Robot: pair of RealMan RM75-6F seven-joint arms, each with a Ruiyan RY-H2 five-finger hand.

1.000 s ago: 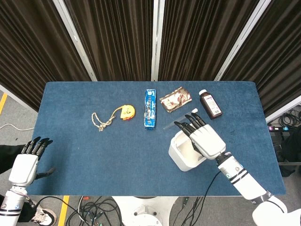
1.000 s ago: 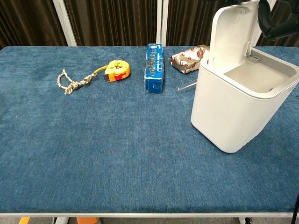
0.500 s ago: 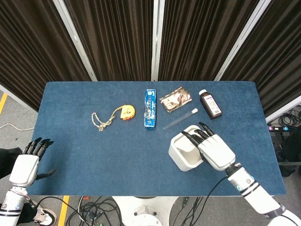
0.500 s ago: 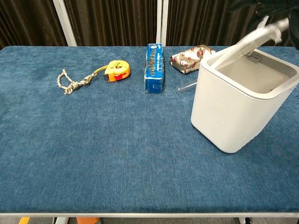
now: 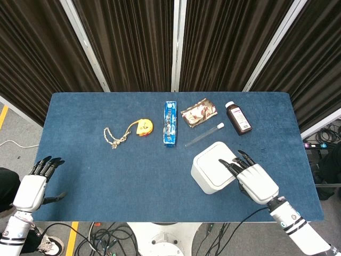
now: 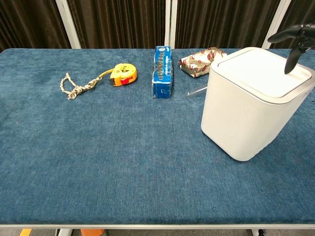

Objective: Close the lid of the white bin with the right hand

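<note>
Lid [image 6: 258,69] flat on white bin [image 6: 241,118], looks closed; right hand [image 5: 254,178] fingers spread, empty, hovering over its edge.

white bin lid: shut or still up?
Shut. The lid lies flat on the white plastic bin with no interior showing in either view; the right hand is above it, fingers apart.

Bin [image 5: 214,166] right of tape measure [image 5: 143,127] (well apart)
</note>
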